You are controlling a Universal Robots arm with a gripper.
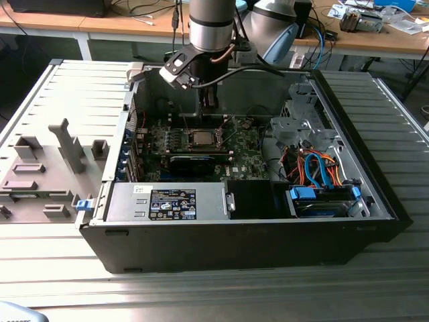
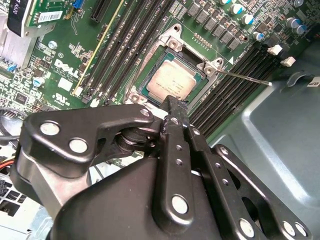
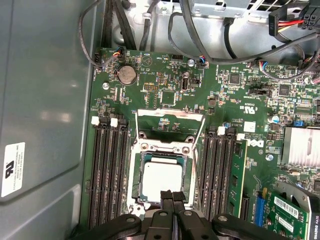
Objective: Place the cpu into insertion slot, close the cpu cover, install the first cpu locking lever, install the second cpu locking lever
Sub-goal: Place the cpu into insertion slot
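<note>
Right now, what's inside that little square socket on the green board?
The cpu lies flat in the insertion slot, silvery top up, with the cpu cover swung open. The gripper hides one edge; whatever is under the chip is covered.

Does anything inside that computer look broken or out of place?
Nothing looks broken or spilled. The cpu sits square in the insertion slot, but the cpu cover stands flipped open and a thin locking lever sticks out sideways, unlatched. The gripper, shut, hovers above the cpu.
</note>
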